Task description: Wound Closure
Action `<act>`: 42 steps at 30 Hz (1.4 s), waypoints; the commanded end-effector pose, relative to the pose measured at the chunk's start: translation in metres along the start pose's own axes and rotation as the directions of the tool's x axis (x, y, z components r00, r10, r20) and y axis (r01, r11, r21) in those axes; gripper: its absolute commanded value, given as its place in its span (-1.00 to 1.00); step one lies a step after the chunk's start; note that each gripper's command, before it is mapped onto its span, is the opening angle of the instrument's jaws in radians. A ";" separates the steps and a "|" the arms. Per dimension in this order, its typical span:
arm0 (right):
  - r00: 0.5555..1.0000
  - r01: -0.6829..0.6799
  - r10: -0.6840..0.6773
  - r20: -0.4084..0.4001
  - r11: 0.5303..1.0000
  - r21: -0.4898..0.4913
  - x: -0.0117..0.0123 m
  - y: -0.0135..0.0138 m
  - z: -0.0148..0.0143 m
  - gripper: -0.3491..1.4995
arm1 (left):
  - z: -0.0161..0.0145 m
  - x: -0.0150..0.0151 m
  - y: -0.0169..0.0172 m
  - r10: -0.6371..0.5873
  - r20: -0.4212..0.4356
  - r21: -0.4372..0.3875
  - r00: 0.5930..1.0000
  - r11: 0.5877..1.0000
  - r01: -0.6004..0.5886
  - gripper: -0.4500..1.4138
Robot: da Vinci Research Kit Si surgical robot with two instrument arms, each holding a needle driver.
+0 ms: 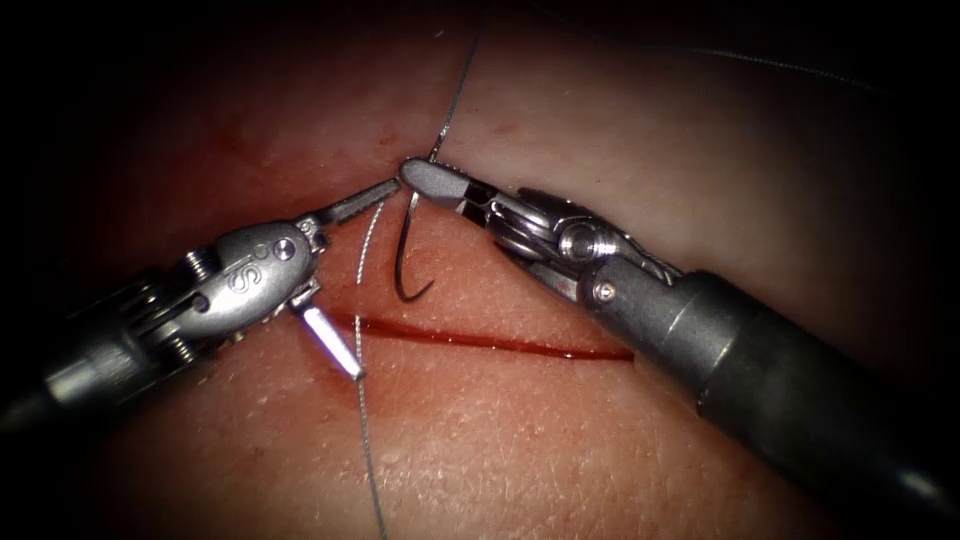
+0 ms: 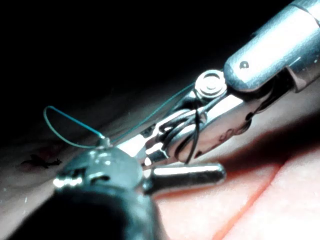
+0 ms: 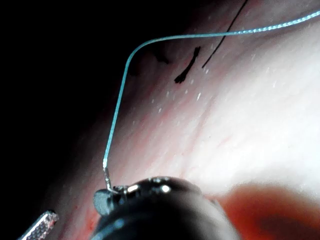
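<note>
Endoscope view: right tool (image 1: pixel 425 180) clamped on needle (image 1: pixel 407 262) near its thread end, clear of tissue (image 1: pixel 560 440), above cut (image 1: pixel 500 342); left tool (image 1: pixel 345 275) agape, empty. Left wrist view: needle (image 2: pixel 192 140) stiff, slippery; best gripped mid-curve. Right wrist view: thread (image 3: pixel 125 85) limp.

Endoscope above-front; wrist views close, sharing needle (image 1: pixel 408 262).

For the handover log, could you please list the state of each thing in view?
Right tool: shut on the needle near its thread end.
Left tool: open, holding nothing.
Needle: hanging free above the tissue.
Cut: open, red fluid along it.
Thread: slack.
</note>
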 end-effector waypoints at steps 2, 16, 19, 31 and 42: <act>0.992 0.125 -0.125 -0.011 0.992 0.001 0.0021 -0.0010 0.0002 -1.00 | -0.0018 -0.0021 0.0017 -0.073 0.063 -0.037 0.995 0.996 0.075 0.98; 0.234 0.956 -0.966 0.108 0.208 -0.206 0.0017 -0.0100 0.0032 -1.00 | -0.0050 0.0013 0.0006 -0.490 0.007 -0.140 0.872 0.863 0.486 0.03; 0.169 0.970 -0.981 0.092 0.149 -0.193 -0.0001 -0.0111 0.0046 -1.00 | -0.0043 0.0011 0.0003 -0.492 0.000 -0.126 0.871 0.864 0.488 0.05; -0.006 0.975 -0.999 -0.032 0.001 -0.221 0.0003 -0.0077 0.0022 -1.00 | -0.0056 0.0014 0.0003 -0.564 0.009 -0.123 0.826 0.819 0.561 0.14; -0.131 0.975 -0.977 -0.170 -0.096 -0.199 -0.0016 -0.0060 0.0033 -1.00 | -0.0031 0.0070 -0.0017 -0.008 -0.128 0.082 0.992 0.996 0.019 -0.12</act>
